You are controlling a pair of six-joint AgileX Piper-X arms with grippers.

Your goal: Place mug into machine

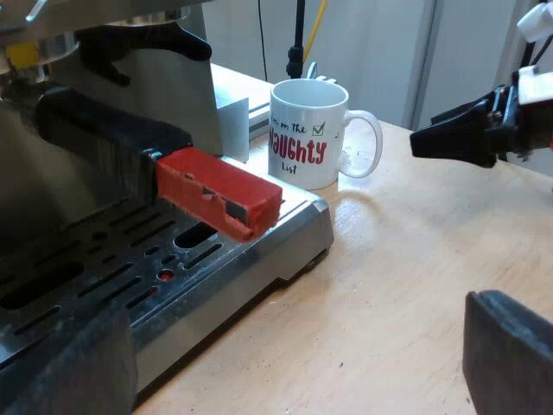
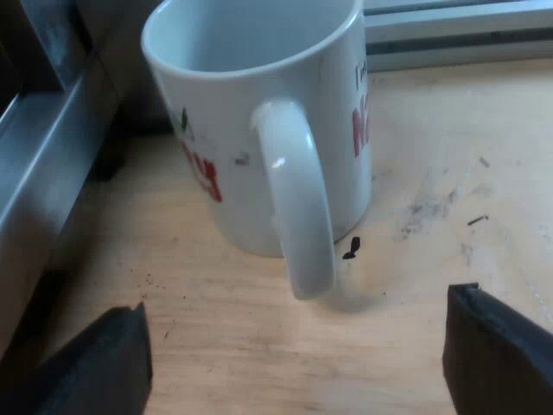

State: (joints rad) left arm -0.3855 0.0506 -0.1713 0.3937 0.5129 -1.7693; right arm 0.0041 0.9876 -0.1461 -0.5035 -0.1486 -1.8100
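A white mug (image 1: 308, 132) with red and black lettering stands upright on the wooden table, just off the corner of the espresso machine's drip tray (image 1: 164, 268). Its handle (image 2: 298, 207) points toward my right gripper (image 2: 298, 363), which is open, a short way from the handle with one finger to each side. From the left wrist, that gripper (image 1: 436, 140) is level with the mug's handle and apart from it. My left gripper (image 1: 294, 333) is open and empty, low over the table beside the drip tray.
The metal holder's dark handle with its red end (image 1: 220, 192) sticks out from the machine's front, over the slotted drip tray. Bare wooden table (image 1: 406, 259) lies between the tray and the mug. An aluminium rail (image 2: 458, 35) runs behind the mug.
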